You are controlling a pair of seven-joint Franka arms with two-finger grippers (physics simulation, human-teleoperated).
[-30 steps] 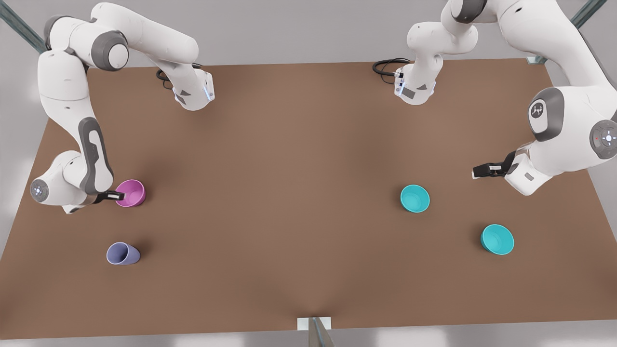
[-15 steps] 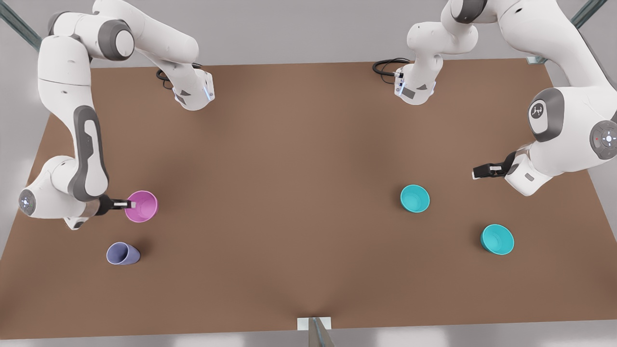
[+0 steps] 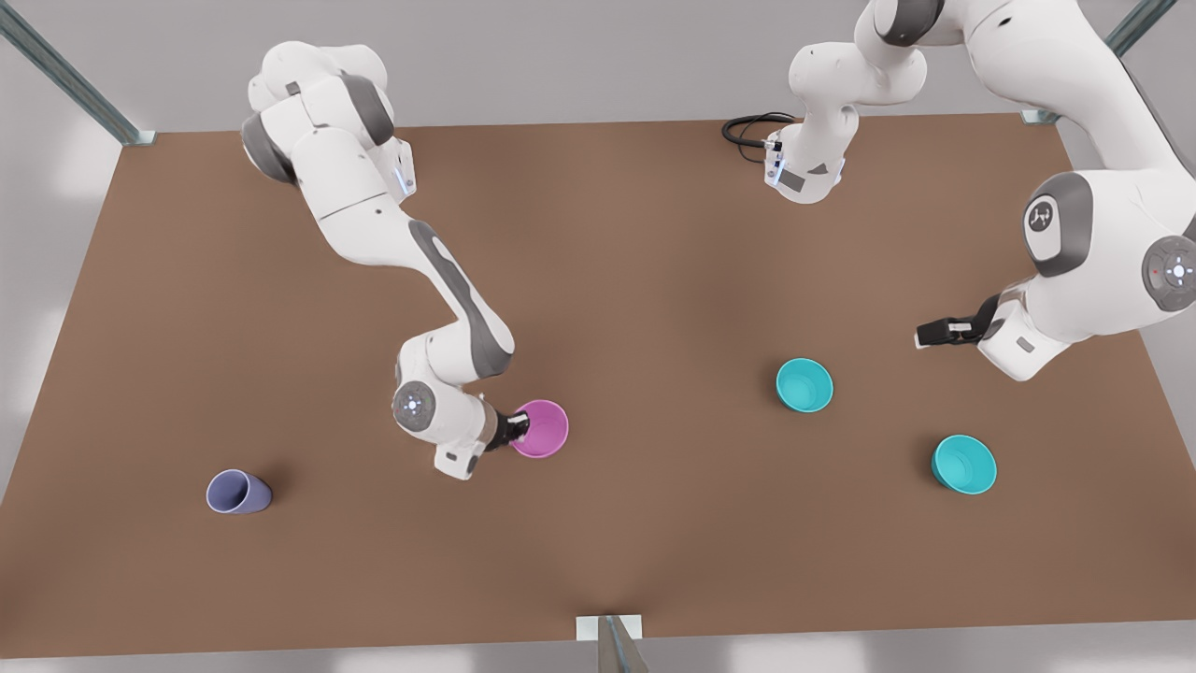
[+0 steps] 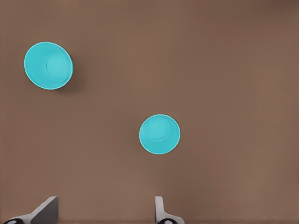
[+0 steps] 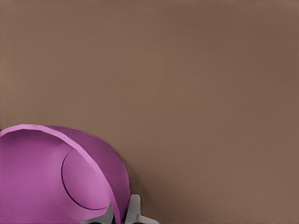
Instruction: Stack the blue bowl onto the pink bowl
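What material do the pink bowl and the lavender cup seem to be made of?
The pink bowl, its rim pinched by the right gripper, looks like thin moulded plastic: uniform colour, a thin rim, smooth satin surface. The lavender cup looks like matte plastic too, though a render leaves this uncertain.

No readable text, labels, brands or numbers on any bowl, arm or table surface.

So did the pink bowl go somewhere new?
Yes. The right gripper, shut on the pink bowl, carried it toward the front view's right, away from the purple cup, nearer the teal bowls.
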